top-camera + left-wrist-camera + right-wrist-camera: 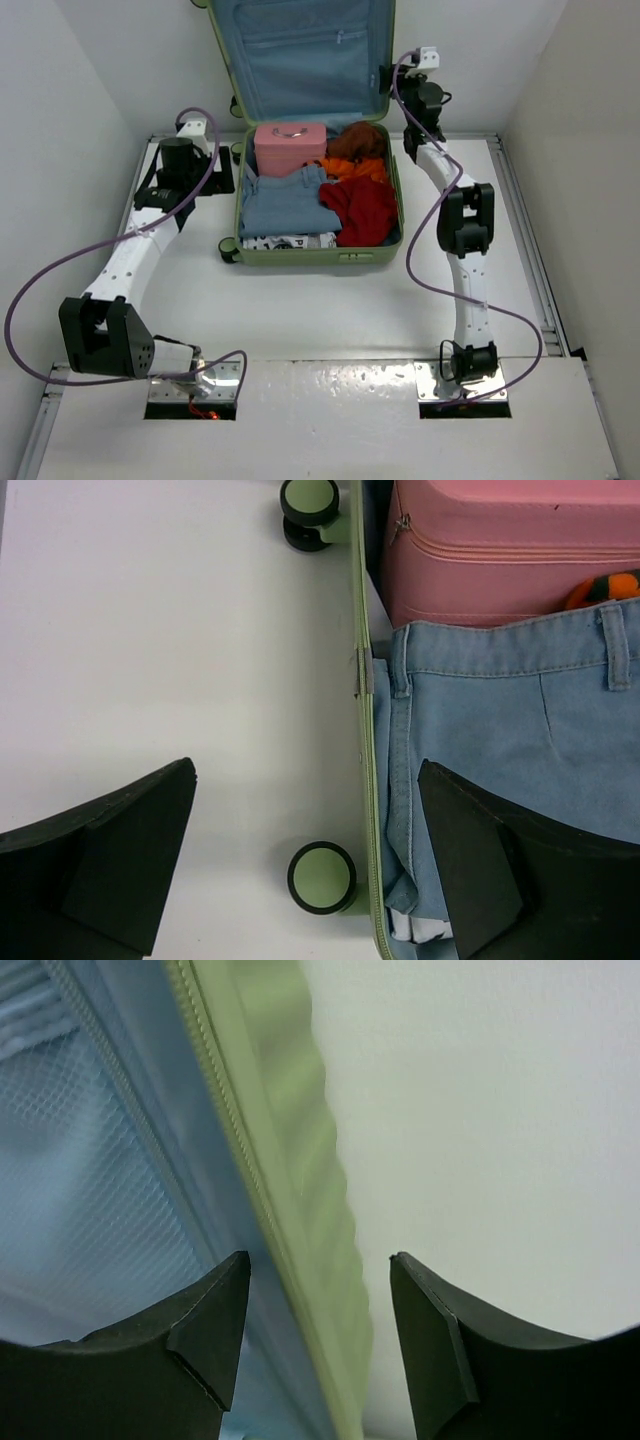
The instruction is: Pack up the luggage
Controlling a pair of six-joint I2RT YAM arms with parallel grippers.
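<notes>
The light-green luggage (318,258) lies open on the table with its lid (300,50) standing upright at the back. Inside are a pink case (290,145), blue jeans (285,205), red (362,210), orange (355,168) and rust-brown (358,140) clothes. My left gripper (222,178) is open and straddles the left rim (362,730): one finger over the table, one over the jeans (500,710). My right gripper (392,72) is open with the lid's right edge (300,1140) between its fingers, not visibly clamped.
Two black-rimmed green wheels (322,877) (308,510) stick out of the luggage's left side. A white printed garment (290,241) lies at the front of the case. White walls close in the table on the left, right and back.
</notes>
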